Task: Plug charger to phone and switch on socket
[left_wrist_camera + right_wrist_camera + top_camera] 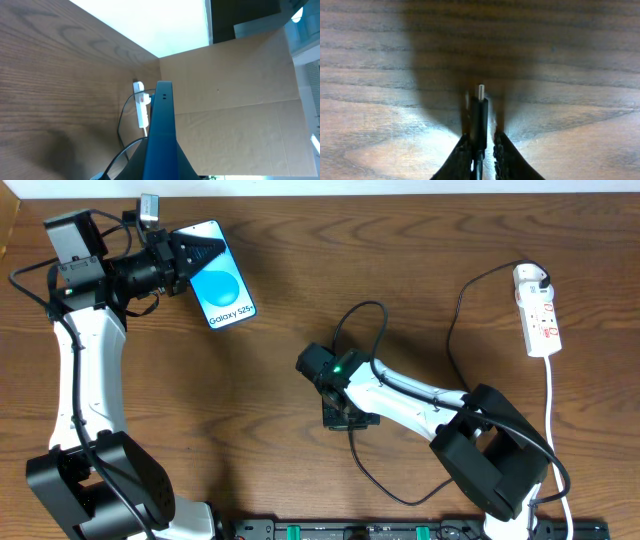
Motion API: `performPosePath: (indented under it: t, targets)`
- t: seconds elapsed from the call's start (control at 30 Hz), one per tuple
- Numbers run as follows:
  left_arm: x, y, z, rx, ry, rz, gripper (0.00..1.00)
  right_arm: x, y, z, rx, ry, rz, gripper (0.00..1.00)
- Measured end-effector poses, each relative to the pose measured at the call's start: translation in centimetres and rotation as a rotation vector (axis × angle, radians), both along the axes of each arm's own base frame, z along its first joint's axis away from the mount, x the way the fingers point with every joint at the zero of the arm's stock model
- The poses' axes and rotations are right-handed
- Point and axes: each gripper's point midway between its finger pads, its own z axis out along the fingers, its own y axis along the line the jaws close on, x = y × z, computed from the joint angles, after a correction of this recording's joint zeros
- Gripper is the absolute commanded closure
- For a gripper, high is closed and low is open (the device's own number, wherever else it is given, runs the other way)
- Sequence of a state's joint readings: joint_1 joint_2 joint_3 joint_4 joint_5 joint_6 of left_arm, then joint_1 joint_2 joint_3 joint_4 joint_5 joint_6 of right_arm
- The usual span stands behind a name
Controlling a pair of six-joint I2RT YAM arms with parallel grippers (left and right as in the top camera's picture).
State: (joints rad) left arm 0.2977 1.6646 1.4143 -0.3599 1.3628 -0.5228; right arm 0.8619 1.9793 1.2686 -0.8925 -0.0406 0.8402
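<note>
Wood-grain surface (300, 240): phone at the far left, charger tip mid-table, the two well apart.

Left fingers (195, 252) are clamped on the top end of the phone (222, 285), screen up, its long axis slanting down and to the right, so the free bottom edge faces the right arm; the left wrist view shows it edge-on; right fingers (461, 155) are closing on the charger (455, 320) at its black connector (480, 115), the metal tip poking past them along the surface rather than toward the phone; the phone lies up and left of that tip, and mating likely needs the tip turned onto the phone's axis; the socket (537, 310) sits far right, plug in, nearer the right arm.
</note>
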Motion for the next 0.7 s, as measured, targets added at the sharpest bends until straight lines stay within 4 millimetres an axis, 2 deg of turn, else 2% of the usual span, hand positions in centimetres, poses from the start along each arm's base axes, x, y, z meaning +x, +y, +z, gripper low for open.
performPosePath:
  t: [0.2,0.33,0.53,0.63,0.67,0.7]
  targets:
    - [0.0,0.0,0.0,0.0,0.0,0.0,0.93,0.1,-0.1,0.0,0.0,-0.001,-0.005,0.99]
    - [0.0,0.0,0.0,0.0,0.0,0.0,0.93,0.3,-0.2,0.1,0.012,0.009,-0.019,0.99]
    - [0.0,0.0,0.0,0.0,0.0,0.0,0.93,1.7,-0.8,0.1,0.067,0.041,-0.07,0.99]
    - [0.0,0.0,0.0,0.0,0.0,0.0,0.93,2.8,-0.2,0.3,0.171,0.071,-0.049,0.99]
    - [0.0,0.0,0.0,0.0,0.0,0.0,0.93,3.1,1.1,0.6,0.291,0.111,-0.01,0.99]
    - [0.0,0.0,0.0,0.0,0.0,0.0,0.93,3.6,1.1,0.5,0.322,0.115,-0.013,0.99]
